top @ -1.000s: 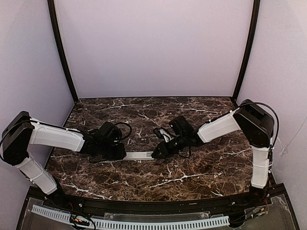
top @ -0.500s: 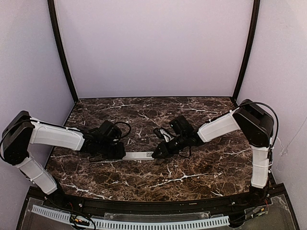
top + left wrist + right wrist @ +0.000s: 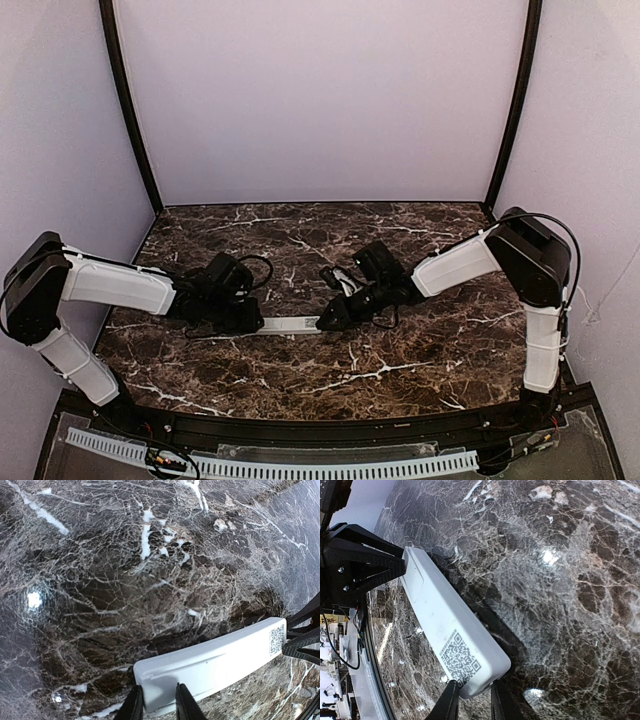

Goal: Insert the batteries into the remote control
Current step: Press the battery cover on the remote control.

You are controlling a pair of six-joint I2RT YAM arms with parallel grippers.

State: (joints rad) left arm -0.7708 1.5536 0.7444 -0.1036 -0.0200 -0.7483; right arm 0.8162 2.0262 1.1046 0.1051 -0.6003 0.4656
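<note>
The remote control (image 3: pixel 290 324) is a slim white bar lying flat mid-table between the two arms. My left gripper (image 3: pixel 258 322) is shut on its left end; in the left wrist view both fingertips (image 3: pixel 134 707) straddle that end of the remote control (image 3: pixel 215 665). My right gripper (image 3: pixel 322 323) is shut on the other end. The right wrist view shows the remote control (image 3: pixel 447 630) with its QR label up and my right gripper (image 3: pixel 471 705) clamped on the corner. No batteries are in view.
The dark marble table (image 3: pixel 400 360) is ringed by pale walls and two black corner posts (image 3: pixel 128 110). A black cable loops beside the left wrist (image 3: pixel 262 268). The left gripper's black body (image 3: pixel 355 565) shows in the right wrist view.
</note>
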